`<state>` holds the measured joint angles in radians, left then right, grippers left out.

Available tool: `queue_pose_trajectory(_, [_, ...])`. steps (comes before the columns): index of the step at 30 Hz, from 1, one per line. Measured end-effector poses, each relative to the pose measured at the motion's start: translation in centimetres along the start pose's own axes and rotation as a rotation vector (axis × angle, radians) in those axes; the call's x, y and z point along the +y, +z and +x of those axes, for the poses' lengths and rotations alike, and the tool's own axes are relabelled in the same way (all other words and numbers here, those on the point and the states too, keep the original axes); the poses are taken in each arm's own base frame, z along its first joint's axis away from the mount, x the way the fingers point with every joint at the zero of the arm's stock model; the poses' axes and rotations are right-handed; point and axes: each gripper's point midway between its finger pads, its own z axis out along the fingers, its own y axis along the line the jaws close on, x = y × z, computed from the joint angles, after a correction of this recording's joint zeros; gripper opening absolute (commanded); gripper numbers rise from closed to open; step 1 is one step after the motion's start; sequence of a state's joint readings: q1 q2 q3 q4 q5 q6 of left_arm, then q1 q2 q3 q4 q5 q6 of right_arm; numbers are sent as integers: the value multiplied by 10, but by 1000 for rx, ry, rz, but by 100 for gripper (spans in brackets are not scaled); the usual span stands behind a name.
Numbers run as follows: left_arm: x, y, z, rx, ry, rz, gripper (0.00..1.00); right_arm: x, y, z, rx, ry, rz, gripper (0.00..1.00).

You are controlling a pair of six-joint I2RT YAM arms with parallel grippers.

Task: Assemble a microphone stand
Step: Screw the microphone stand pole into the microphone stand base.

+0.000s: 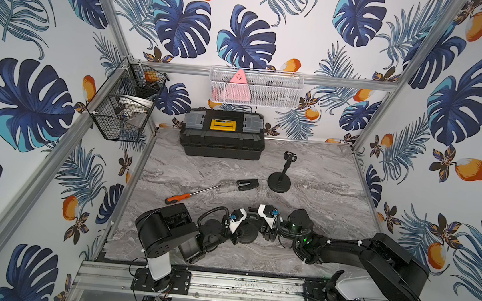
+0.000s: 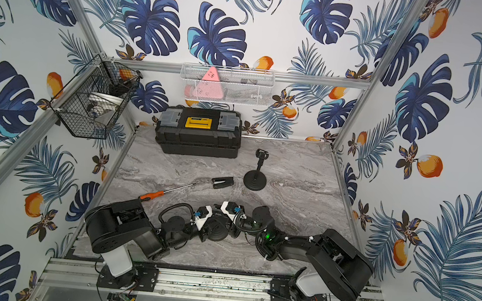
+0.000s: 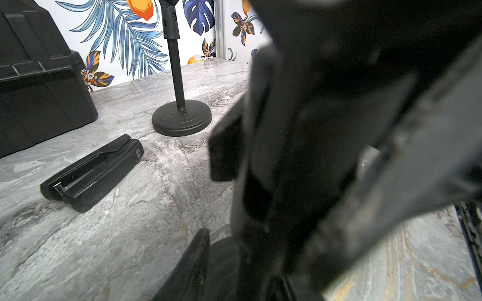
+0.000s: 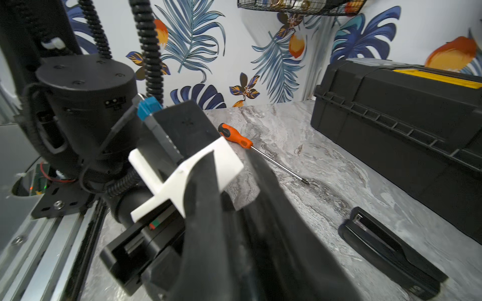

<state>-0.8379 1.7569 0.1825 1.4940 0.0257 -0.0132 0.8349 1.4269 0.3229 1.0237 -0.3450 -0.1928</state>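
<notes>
Up on the left wall hangs a black wire basket point(image 1: 116, 128) holding what looks like a white dish point(image 1: 135, 101) and some dark, shiny bits I can't make out; the right wrist view catches only its underside. Below it on the bench point(image 1: 321, 176) lies an orange-handled screwdriver point(image 1: 191, 194), which the right wrist view also shows but the left wrist view misses. At the front edge the two arms meet, wrists close together. The left end effector point(image 1: 241, 231) is buried in the tangle and its own camera is half blocked by dark blur; its fingers stand partly open. The right end effector point(image 1: 267, 232), just beside it, has its fingers drawn together; whether anything sits between them I cannot see. At the back sits a closed black toolbox point(image 1: 222, 140) with a yellow latch, its contents hidden. Above it, seen only in both top views, a white mesh basket point(image 1: 283, 97) on the rear wall holds a pink triangular piece point(image 1: 238, 87) and darker things too dim to name. Right of centre a black stapler lies flat, near but apart from the microphone stand point(image 1: 279, 184), which stands upright on its round base. The left wrist view shows both, the right wrist view only the stapler.
</notes>
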Motion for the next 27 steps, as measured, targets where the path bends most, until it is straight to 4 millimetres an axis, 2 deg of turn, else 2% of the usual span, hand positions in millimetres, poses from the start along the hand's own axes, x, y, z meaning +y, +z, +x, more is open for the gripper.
queue_pose_trajectory(12, [6,-3,1,2,-61,-32,34,-2,7,-2,31,51,238,0])
queue_pose_trajectory(17, [8,-3,1,2,-89,-38,26,-3,9,-2,49,63,329,0])
queue_pose_trajectory(18, [7,-3,1,3,-93,-35,24,-4,9,-1,49,64,334,3])
queue_pose_trajectory(19, [6,-3,1,3,-96,-31,23,-4,9,-1,49,66,338,15])
queue_pose_trajectory(20, [6,-3,2,4,-94,-28,22,-4,8,-3,43,72,340,33])
queue_pose_trajectory(22, [5,-3,1,-1,-61,-22,21,-5,5,-1,55,86,349,57])
queue_pose_trajectory(23, [3,-3,0,-2,-43,-13,21,-5,1,11,107,76,349,64])
queue_pose_trajectory(24, [1,-3,2,4,-26,-5,21,-5,-2,21,152,73,349,66])
queue_pose_trajectory(27, [1,-3,2,3,-10,-4,21,-8,-13,16,160,74,351,67])
